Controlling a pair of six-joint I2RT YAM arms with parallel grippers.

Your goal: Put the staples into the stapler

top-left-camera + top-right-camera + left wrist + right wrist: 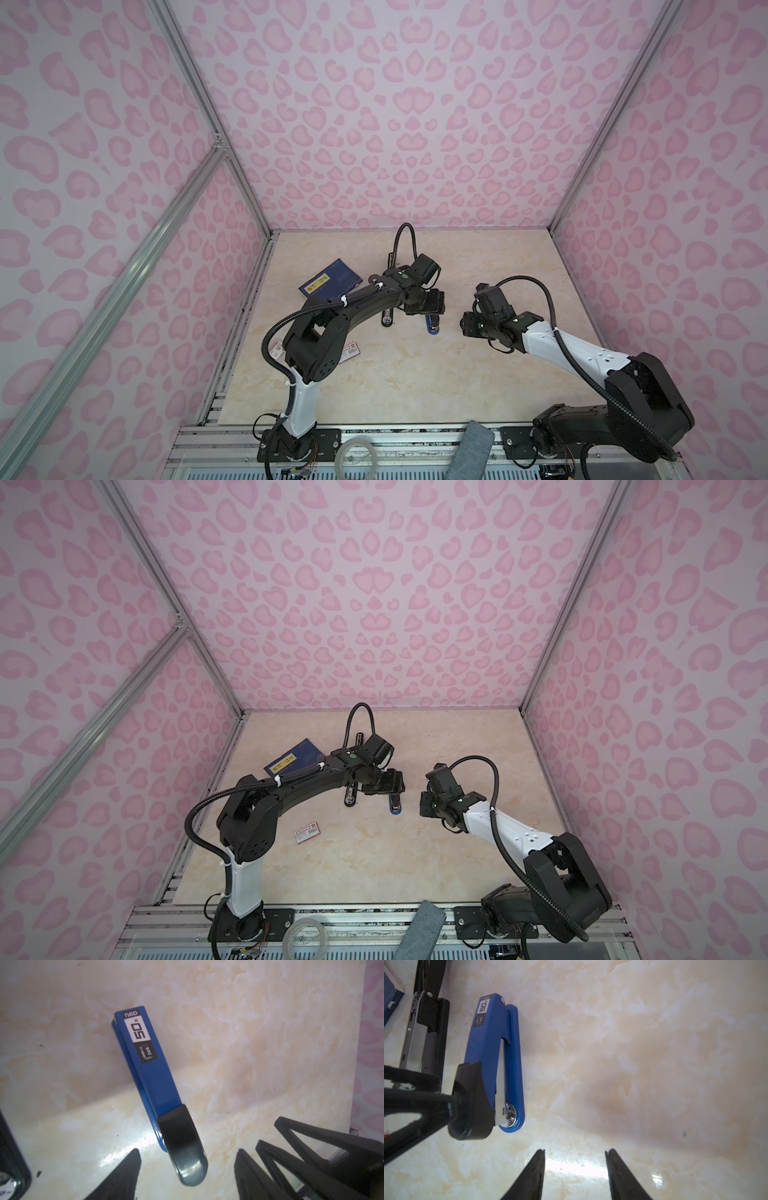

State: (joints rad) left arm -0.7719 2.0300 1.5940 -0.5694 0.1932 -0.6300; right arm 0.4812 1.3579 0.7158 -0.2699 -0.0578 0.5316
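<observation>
Blue plastic with a black cap at one end, the blue stapler (149, 1068) stands closed on its base near the middle of the marble-look table (457, 374). In both top views its capped end points toward 6 o'clock (429, 322) (393, 803). The left gripper (187, 1153) hangs over that cap with its fingers (126, 1174) spread wide on either side. The wrist view shows bare table between each finger and the cap, so it grips nothing. Just beside the blue stapler, at its 9 o'clock, a black stapler (436, 1028) lies swung open. Whether its silvery channel (415, 1039) holds any staples I cannot tell. Out at 3 o'clock and clearly apart, the right gripper (576, 1151) hovers over bare tabletop, jaws parted and empty. Further off, a dark blue booklet (330, 279) with a yellow label lies at 10 o'clock. A small white, red-labelled box (306, 834) sits at about 8 o'clock, beside the left arm.
</observation>
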